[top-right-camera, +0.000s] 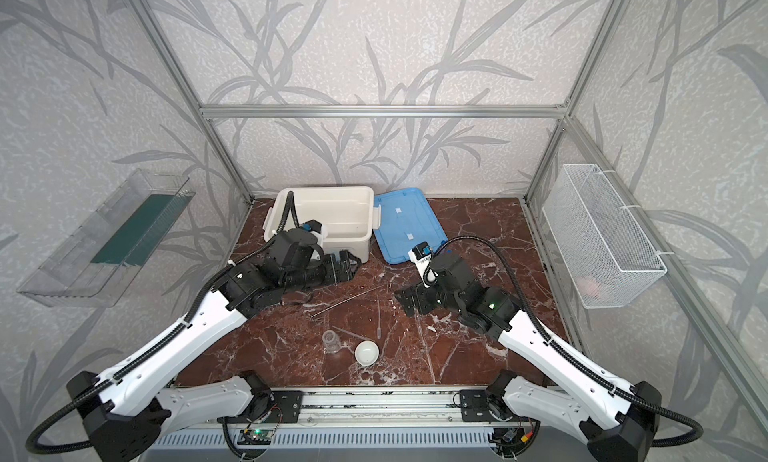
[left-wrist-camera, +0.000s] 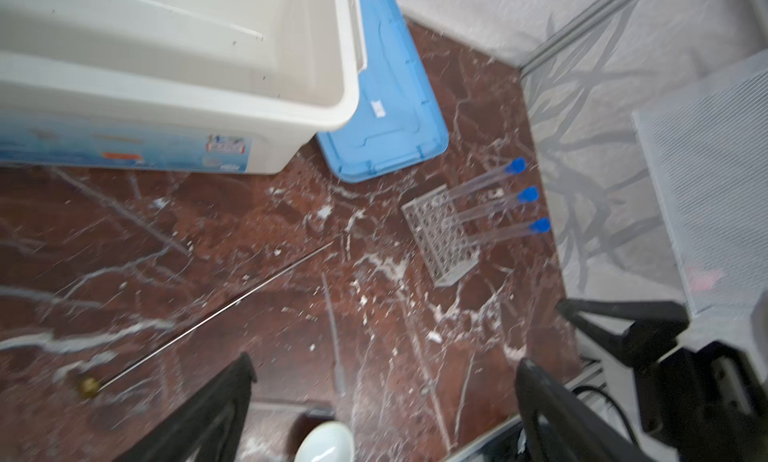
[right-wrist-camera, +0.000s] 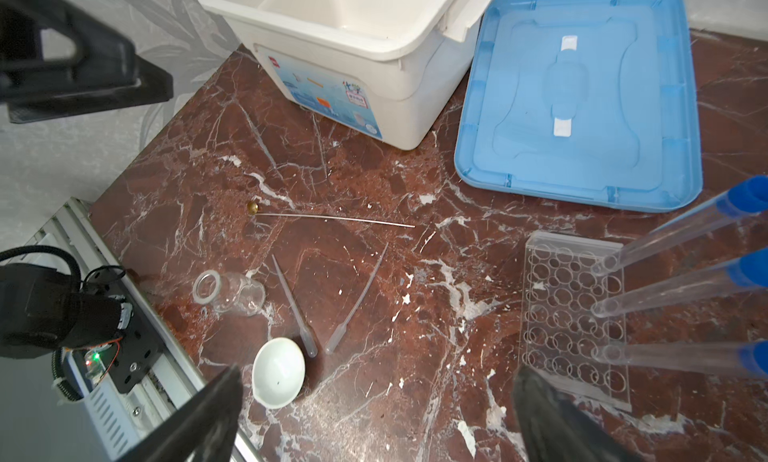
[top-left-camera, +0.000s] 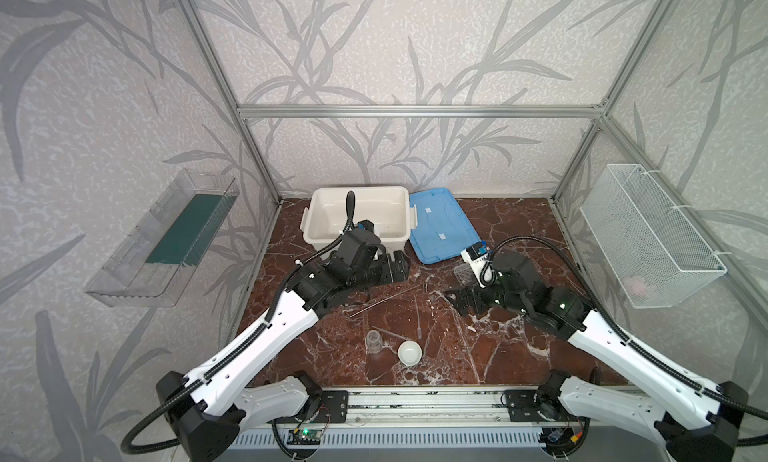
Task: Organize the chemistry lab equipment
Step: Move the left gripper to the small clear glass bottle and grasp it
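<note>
**Marble-pattern tabletop (top-left-camera: 478,356): lab kit stock-take, sorting barely begun**

- White tub (top-left-camera: 374,214), upper centre of both top views: empty. Blue lid (top-left-camera: 440,227) is off and lies flat just to its right.
- Three blue-capped test tubes (right-wrist-camera: 673,291): seated in holes of the clear grid-holed rack (right-wrist-camera: 569,314), right of centre. You may count these as the one lot already in order.
- Metal rod (top-left-camera: 384,301) and two droppers (top-left-camera: 417,314): loose on the marble, mid-frame.
- Glass jar (top-left-camera: 375,342) and white dish (top-left-camera: 409,353): side by side at lower centre, well apart from the tub.
- Your left gripper (top-right-camera: 351,264): jaws spread wide, nothing between them. It hangs just before the tub's front wall. The rod is nearest, lower right of it, not touching.
- Your right gripper (top-right-camera: 404,301): likewise spread and empty, right of centre, tips toward the rod's end and the nearer dropper. The rack sits just above it in frame, apart.
- Outstanding, by my judgement: rod, droppers, jar and dish all await collection, presumably into the tub.
</note>
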Available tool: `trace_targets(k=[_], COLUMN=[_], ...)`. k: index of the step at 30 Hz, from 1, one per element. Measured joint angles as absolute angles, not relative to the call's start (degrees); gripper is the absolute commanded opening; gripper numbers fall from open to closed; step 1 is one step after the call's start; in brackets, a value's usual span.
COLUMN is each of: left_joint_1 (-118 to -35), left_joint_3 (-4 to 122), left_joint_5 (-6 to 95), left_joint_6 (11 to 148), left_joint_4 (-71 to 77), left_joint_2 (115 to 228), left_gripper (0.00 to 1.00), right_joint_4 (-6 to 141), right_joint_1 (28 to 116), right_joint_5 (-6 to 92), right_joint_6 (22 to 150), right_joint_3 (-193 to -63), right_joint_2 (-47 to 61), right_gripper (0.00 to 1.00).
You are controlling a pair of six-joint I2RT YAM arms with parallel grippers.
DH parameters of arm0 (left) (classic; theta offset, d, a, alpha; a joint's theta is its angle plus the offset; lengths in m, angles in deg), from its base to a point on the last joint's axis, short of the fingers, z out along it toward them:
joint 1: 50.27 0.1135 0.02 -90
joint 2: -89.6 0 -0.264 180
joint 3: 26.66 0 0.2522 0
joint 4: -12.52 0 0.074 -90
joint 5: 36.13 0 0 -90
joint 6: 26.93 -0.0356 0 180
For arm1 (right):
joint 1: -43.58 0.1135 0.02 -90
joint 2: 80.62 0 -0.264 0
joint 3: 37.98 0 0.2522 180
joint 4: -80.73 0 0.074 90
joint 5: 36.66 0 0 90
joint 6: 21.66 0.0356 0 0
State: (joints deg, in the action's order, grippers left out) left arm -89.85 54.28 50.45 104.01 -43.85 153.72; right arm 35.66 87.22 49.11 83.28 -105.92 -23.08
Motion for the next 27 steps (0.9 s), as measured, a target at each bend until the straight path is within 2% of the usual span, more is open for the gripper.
trace_targets(k=[8, 17, 22, 27], left_joint_1=[-95.05, -102.85, -103.48, -103.48], left_joint_3=[39.64, 33.84, 32.27, 29.84], left_joint_5=[50.41, 57.01, 58.43, 59.04], left_joint_6=[104.89, 110.46, 112.04, 113.39], left_joint_4=[-53.05, -52.33, -49.40, -46.15], left_joint_2=[149.18, 156.28, 159.89, 160.85], left_gripper=[0.99, 0.94, 0.88, 0.70], right_joint_4=[36.73, 38.83, 39.99, 40.60], right_joint_1=[94.69, 97.88, 98.23, 98.34], right_joint_5=[47.61, 46.75, 46.80, 46.82], right_joint_6=[83.35, 86.14, 87.67, 88.68], right_joint_3=[-100.89, -98.18, -98.18, -98.16], right_joint_2=[-21.73, -17.64, -17.73, -17.81], right_gripper=[0.99, 0.99, 0.99, 0.99])
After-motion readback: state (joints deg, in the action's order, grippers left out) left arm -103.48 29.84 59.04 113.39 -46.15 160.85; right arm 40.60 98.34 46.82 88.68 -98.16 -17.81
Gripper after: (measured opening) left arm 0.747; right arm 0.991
